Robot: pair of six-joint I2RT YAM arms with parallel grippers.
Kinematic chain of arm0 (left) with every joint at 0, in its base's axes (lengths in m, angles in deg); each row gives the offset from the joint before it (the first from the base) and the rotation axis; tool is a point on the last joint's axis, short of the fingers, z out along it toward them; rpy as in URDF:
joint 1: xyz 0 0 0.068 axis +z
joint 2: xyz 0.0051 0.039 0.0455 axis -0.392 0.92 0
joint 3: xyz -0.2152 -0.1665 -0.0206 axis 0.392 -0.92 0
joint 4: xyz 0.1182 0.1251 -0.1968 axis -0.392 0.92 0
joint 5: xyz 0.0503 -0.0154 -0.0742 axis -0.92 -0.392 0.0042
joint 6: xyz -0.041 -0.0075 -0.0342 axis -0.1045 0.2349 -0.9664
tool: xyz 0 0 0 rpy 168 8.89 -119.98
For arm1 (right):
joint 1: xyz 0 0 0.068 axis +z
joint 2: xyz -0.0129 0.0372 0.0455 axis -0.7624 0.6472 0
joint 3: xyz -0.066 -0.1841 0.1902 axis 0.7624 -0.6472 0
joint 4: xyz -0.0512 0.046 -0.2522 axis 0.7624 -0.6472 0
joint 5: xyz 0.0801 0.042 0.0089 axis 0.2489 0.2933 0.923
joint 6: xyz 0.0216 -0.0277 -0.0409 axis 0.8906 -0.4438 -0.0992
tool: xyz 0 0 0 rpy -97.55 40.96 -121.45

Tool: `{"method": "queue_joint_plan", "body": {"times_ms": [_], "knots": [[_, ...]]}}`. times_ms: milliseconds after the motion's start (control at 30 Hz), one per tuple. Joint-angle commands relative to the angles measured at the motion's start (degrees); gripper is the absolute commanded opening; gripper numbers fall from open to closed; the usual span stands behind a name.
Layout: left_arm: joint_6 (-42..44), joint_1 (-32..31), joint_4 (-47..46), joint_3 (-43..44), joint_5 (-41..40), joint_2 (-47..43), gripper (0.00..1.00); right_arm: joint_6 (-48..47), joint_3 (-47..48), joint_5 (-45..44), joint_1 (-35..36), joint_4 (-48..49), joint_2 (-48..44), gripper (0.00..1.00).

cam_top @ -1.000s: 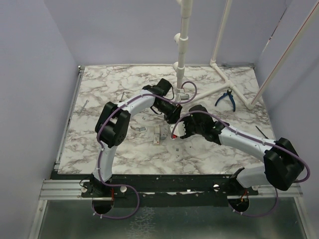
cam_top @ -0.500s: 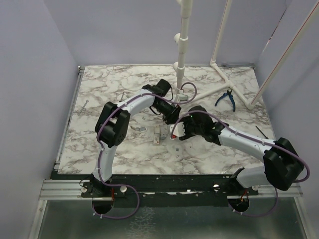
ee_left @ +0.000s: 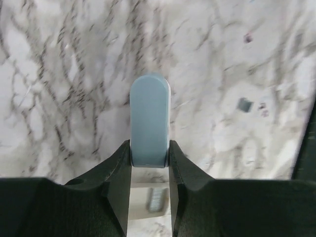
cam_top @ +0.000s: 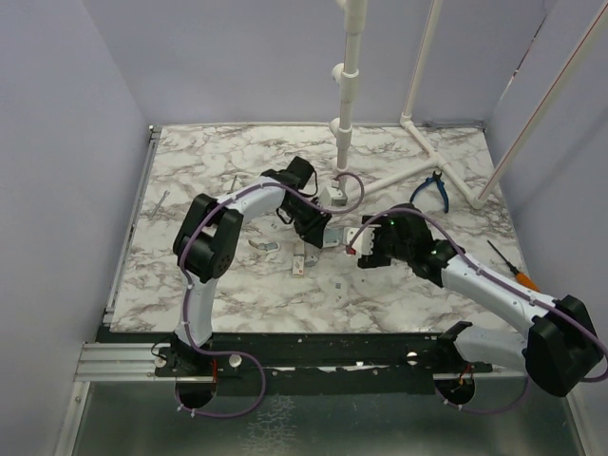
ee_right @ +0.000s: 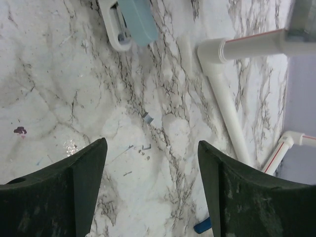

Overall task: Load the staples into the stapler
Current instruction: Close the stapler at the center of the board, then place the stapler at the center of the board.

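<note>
Marble-patterned tabletop point(cam_top: 190, 275) lies under both arms, with pale lilac walls around it.

The left pincer point(ee_left: 149, 146) is partly closed and clamps the stapler point(ee_left: 150, 113) from both sides. Each black finger presses against a flank of the blue-grey part. That rounded blue end sticks out past the fingertips, and the part's other end stops square at the fingertips. The stapler hangs above the marble, not resting on it.

The right pincer point(ee_right: 151, 143) stands wide open with nothing between its fingers, only bare marble showing in the gap. From its own camera the stapler sits out beyond the fingertips, off toward the left finger's side and clear of both. In the overhead view the two pincers face each other near the table's middle, just beside one another.

A small grey piece point(cam_top: 269, 245) lies on the marble near the left pincer, too small to identify. Farther out, beyond the right pincer, blue-handled pliers point(cam_top: 432, 187) lie beside a white pipe frame point(cam_top: 347, 95).
</note>
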Motion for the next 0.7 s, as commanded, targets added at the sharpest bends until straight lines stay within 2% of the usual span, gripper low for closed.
{"method": "queue_joint_plan", "body": {"times_ms": [0,333,467,667], "knots": [[7.6,-0.2,-12.0,-5.4,-13.7,-4.1,0.0,3.9,-1.3,2.8,-2.5,-3.5,-2.2,0.77],[13.8,-0.5,-19.1,-7.8,-18.8,-4.6,0.08,6.1,-1.8,3.1,-4.6,-4.2,-0.8,0.77],[16.0,-1.3,-22.4,-10.0,-22.6,-5.1,0.16,6.1,-1.7,2.3,-4.7,-3.5,0.4,0.77],[18.3,-1.5,-23.3,-10.7,-23.3,-4.3,0.37,6.2,-1.6,1.6,-4.8,-3.4,1.7,0.76]]}}
